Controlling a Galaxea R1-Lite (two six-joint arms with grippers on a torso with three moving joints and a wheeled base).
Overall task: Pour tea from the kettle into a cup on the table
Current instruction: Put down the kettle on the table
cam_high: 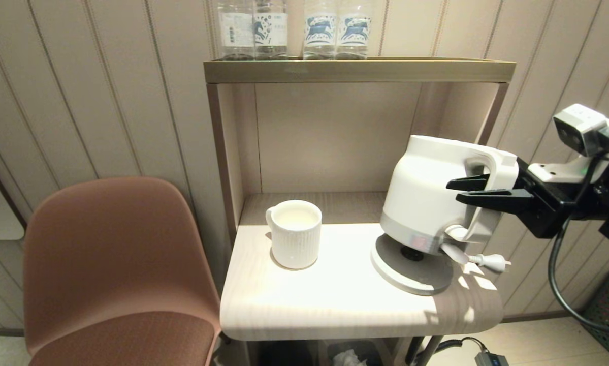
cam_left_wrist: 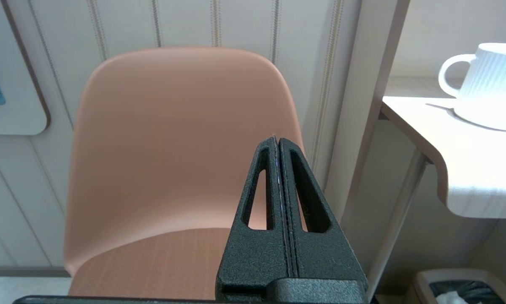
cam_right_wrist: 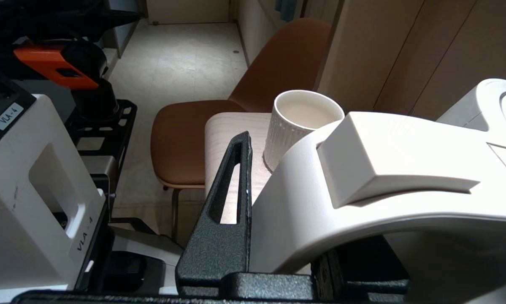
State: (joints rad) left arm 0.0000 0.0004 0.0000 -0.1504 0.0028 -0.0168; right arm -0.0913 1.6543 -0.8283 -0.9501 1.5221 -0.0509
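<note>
The white kettle (cam_high: 426,188) hangs tilted just above its round base (cam_high: 411,274) on the right of the table (cam_high: 345,305). My right gripper (cam_high: 452,190) comes in from the right and is shut on the kettle's loop handle (cam_right_wrist: 362,198); one black finger (cam_right_wrist: 231,198) presses its side, and the other presses the opposite side. The ribbed white cup (cam_high: 295,234) stands upright left of the kettle, apart from it, handle to the left. My left gripper (cam_left_wrist: 277,141) is shut on nothing, parked low beside the table's left edge.
A brown chair (cam_high: 116,264) stands left of the table. Clear water bottles (cam_high: 294,28) sit on the shelf top above. The kettle's white plug (cam_high: 487,262) lies by the base near the table's right edge. A bin (cam_left_wrist: 464,287) sits under the table.
</note>
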